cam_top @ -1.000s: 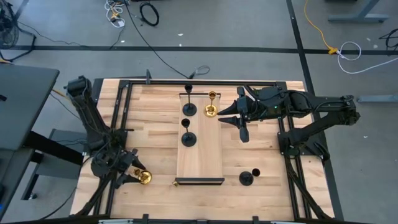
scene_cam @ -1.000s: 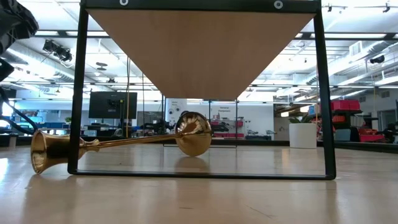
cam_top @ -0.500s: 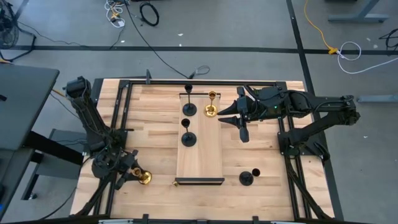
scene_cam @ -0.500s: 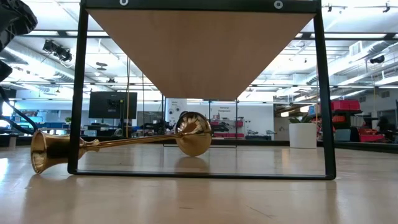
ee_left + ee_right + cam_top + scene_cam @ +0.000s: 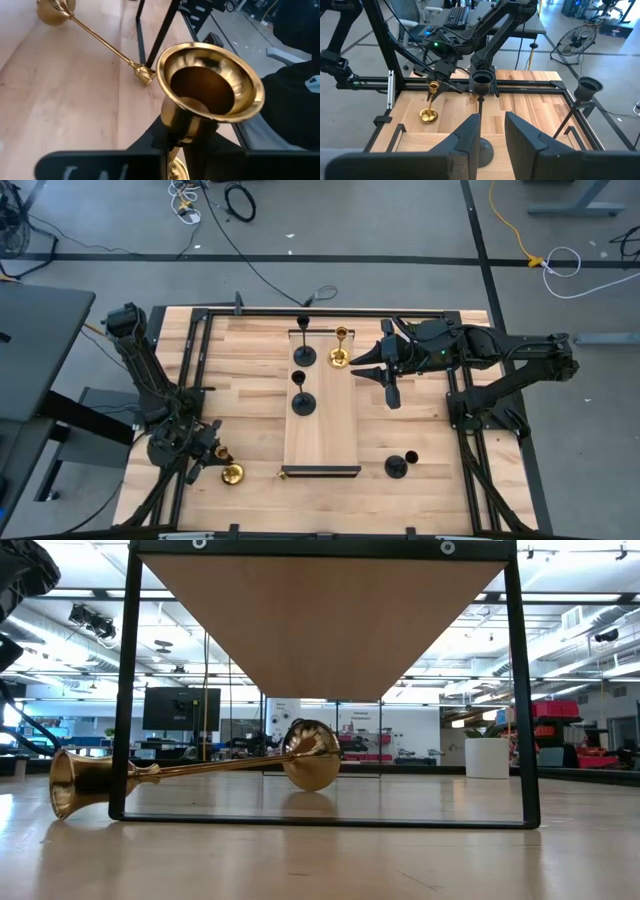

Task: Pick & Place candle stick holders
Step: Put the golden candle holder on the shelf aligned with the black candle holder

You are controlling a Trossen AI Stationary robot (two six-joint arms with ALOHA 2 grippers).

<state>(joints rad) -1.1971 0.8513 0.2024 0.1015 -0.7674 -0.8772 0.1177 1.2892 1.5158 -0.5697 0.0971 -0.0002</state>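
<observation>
A gold candle stick holder (image 5: 210,95) stands upright near the table's near left corner, with my left gripper (image 5: 215,458) shut on it; its round base (image 5: 232,473) shows beside the fingers. A second gold holder (image 5: 200,768) lies on its side under the raised wooden board (image 5: 322,430). On the board stand two black holders (image 5: 303,356) (image 5: 302,404) and a gold one (image 5: 340,359). A third black holder (image 5: 400,466) stands on the table to the board's right. My right gripper (image 5: 492,135) hovers open by the board's far right edge, holding nothing. My left gripper pinches the gold holder between its two fingers just under the cup, at the top of the stem (image 5: 181,134). The fingers come from the table's left, slanting down. The holder is upright, cup up; whether its base (image 5: 427,116) rests on the table, I cannot tell.
The board rests on a black frame (image 5: 125,690) whose legs stand near the lying gold holder. Black rails (image 5: 330,311) run along the table's far edge and both sides. Bare wood (image 5: 420,420) lies to the board's right.
My left gripper has shut on the gold holder near the table's near left corner, taking hold of it below the cup. The holder's base now sits slightly nearer the table's near edge than before.
</observation>
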